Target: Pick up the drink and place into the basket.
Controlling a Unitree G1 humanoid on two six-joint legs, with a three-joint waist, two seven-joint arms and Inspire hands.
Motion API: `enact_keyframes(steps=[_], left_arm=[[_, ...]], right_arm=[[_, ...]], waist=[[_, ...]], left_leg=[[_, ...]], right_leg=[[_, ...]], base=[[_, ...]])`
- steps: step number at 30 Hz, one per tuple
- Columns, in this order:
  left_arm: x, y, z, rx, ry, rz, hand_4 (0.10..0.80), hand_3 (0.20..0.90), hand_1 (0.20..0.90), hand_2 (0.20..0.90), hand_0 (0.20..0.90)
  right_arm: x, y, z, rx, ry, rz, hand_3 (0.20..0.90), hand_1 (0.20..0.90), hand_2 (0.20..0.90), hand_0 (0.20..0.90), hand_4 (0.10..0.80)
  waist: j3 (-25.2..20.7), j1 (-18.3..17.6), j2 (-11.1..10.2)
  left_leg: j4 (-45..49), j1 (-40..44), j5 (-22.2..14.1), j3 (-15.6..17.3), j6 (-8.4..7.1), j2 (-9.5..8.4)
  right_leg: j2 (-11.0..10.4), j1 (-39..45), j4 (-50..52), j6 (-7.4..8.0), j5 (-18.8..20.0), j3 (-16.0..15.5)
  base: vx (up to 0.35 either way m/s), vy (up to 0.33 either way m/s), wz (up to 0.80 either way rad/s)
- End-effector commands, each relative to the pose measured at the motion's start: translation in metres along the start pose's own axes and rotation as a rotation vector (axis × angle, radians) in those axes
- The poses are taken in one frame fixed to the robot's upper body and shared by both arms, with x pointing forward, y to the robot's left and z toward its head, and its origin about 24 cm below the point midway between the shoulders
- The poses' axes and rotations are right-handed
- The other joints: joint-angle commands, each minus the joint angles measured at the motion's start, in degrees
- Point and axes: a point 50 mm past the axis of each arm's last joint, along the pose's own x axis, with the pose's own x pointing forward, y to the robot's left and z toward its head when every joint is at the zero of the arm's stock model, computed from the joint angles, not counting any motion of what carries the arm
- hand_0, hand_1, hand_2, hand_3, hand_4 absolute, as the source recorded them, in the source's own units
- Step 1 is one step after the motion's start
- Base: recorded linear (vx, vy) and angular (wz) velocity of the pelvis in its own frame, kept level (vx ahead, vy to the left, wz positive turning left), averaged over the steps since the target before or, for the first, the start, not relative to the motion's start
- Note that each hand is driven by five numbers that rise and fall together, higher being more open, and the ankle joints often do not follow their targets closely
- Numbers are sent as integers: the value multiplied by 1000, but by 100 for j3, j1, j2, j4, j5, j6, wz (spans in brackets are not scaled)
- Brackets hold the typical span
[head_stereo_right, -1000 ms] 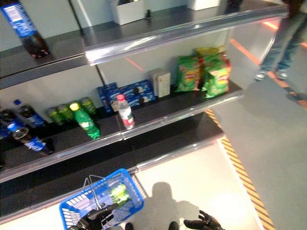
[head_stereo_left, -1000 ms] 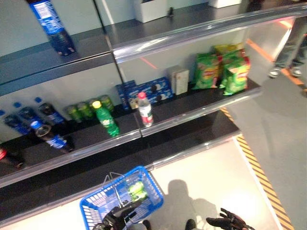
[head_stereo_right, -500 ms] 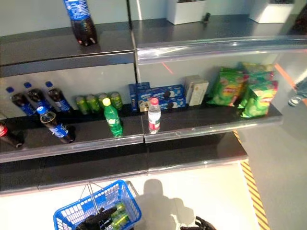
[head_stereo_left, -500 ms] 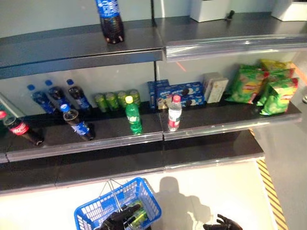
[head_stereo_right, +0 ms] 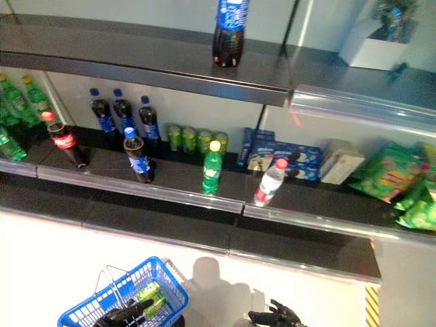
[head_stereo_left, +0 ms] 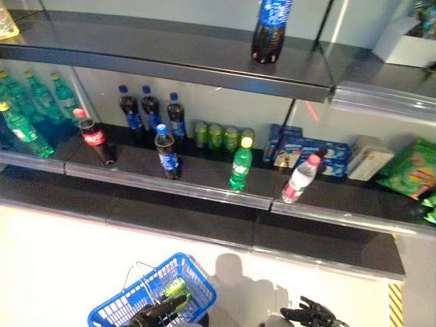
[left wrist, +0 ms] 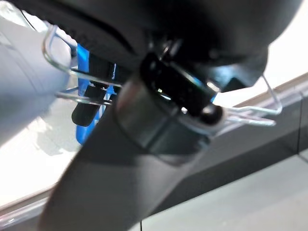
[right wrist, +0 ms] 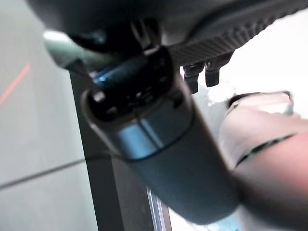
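Since the earlier frame the whole view has swung toward the robot's left, so green bottles (head_stereo_left: 27, 116) at the far left of the lower shelf (head_stereo_left: 204, 184) now show and the snack bags (head_stereo_right: 398, 187) sit at the right edge; the goods themselves have not shifted.

At the bottom of the view a blue basket (head_stereo_left: 122, 306) hangs from the left hand above the pale floor (head_stereo_left: 61, 259), with a green drink can (head_stereo_left: 176, 287) lying inside it. The left robot hand (head_stereo_left: 155, 315) is at the basket's near rim, its fingers curled round the wire handles (left wrist: 72, 72). The right robot hand (head_stereo_left: 310, 315) hangs well apart to the right, fingers spread and holding nothing.

On the lower shelf stand a red-capped cola bottle (head_stereo_left: 94, 136), several blue-labelled cola bottles (head_stereo_left: 148, 109) with one (head_stereo_left: 166, 151) forward of the rest, a row of green cans (head_stereo_left: 221, 135), a green bottle with a yellow cap (head_stereo_left: 240, 163), a clear bottle with a red cap (head_stereo_left: 300, 178) and blue biscuit boxes (head_stereo_left: 306, 146). A large blue-labelled bottle (head_stereo_left: 268, 30) stands on the upper shelf (head_stereo_left: 136, 48).
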Motion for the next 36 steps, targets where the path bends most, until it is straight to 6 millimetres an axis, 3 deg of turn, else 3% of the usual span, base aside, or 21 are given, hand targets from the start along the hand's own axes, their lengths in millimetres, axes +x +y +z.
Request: enact_keyframes(steps=[1,4,5,6,9,12,17,19,20,23,27,29,31,33,35,36], left_arm=[[9,-33,42,50,-157,-184,100,200,300,300,300],[6,-24,38,41,-157,-160,100,200,300,300,300],[6,-23,36,40,-156,-160,100,200,300,300,300],[6,-25,34,54,-154,-174,100,200,300,300,300],[9,-35,30,49,-160,-211,100,200,300,300,300],[13,-45,28,57,-156,-233,100,200,300,300,300],[12,-43,24,14,-164,-225,100,200,300,300,300],[10,-38,20,4,-157,-230,100,200,300,300,300],[9,-35,17,-3,-148,-236,100,200,300,300,300],[8,-33,15,-12,-143,-234,100,200,300,300,300],[8,-30,28,-9,-157,-216,100,200,300,300,300],[6,-26,38,-17,-184,-188,100,200,300,300,300],[5,-22,42,-12,-198,-166,100,200,300,300,300],[4,-20,43,1,-202,-156,100,200,300,300,300],[5,-21,45,-13,-219,-144,100,200,300,300,300],[5,-22,46,-13,-219,-139,100,200,300,300,300]], right_arm=[[-1,-14,10,24,-41,-46,900,900,900,900,800],[-1,-13,7,9,-24,-38,900,900,900,900,800],[-1,-12,8,2,-18,-32,900,900,900,900,800],[0,-13,9,-11,-8,-32,900,900,900,900,800],[-2,-20,8,-21,0,-61,900,900,900,900,800],[-3,-27,11,15,-18,-103,900,900,900,900,800],[-4,-33,13,-3,-32,-106,900,900,900,900,800],[-3,-31,15,-26,-35,-85,900,900,900,900,800],[-3,-31,19,-30,-42,-82,900,900,900,900,800],[-2,-33,27,-12,-52,-93,900,900,900,900,800],[-4,-31,16,-17,-47,-66,900,900,900,900,800],[-4,-27,12,-31,-35,-41,900,900,900,900,800],[-3,-23,11,-22,-35,-26,900,900,900,900,800],[-2,-18,10,-8,-37,-20,900,900,900,900,800],[-1,-14,12,-17,-43,-21,900,900,900,900,800],[0,-11,12,-14,-41,-22,900,900,900,900,800]], waist=[[-135,-15,12],[-153,-6,26],[-164,-14,14],[-182,6,0],[-216,15,20],[-236,39,45],[-267,76,80],[-245,121,44],[-201,176,-14],[-58,215,-93],[71,109,-316],[89,124,-355],[86,188,-319],[38,185,-264],[-41,249,-249],[-59,287,-279]], left_leg=[[201,101,-522,614,-289,-85],[250,130,-512,647,-342,62],[304,131,-472,703,-399,187],[307,128,-370,807,-515,362],[275,73,-164,1121,-686,644],[249,0,-54,1250,-794,781],[240,-10,-129,1015,-797,655],[539,-66,-300,651,-763,521],[891,-125,-499,208,-723,373],[1290,-290,-746,-166,-598,182],[1179,-252,-866,-40,-449,6],[939,-179,-813,69,-422,29],[758,-192,-697,298,-363,154],[634,-276,-569,454,-266,232],[525,-401,-465,649,-215,226],[545,-454,-456,697,-249,205]], right_leg=[[-251,-227,-99,61,1204,-15],[-121,-28,-87,46,922,-70],[7,131,-128,47,755,-84],[63,324,-280,13,693,-231],[139,593,-563,-70,651,-503],[133,705,-745,-105,664,-759],[197,796,-869,-168,624,-696],[193,794,-767,-189,574,-488],[178,745,-625,-214,531,-260],[174,538,-249,-209,435,93],[-58,160,-557,197,1074,272],[-155,-56,-716,261,1359,205],[-172,-83,-281,199,1176,51],[-19,-68,87,116,872,39],[108,90,-22,38,642,-167],[89,167,-282,51,720,-250]], base=[[213,-351,84],[102,-225,34],[104,-330,68],[104,-334,68],[34,-145,45],[-28,-20,48],[9,39,10],[50,85,0],[59,169,-4],[-14,197,-55],[-91,96,-61],[-227,-25,-73],[-321,-81,-65],[-322,-87,-88],[-310,-125,-49],[-206,-209,-19]])
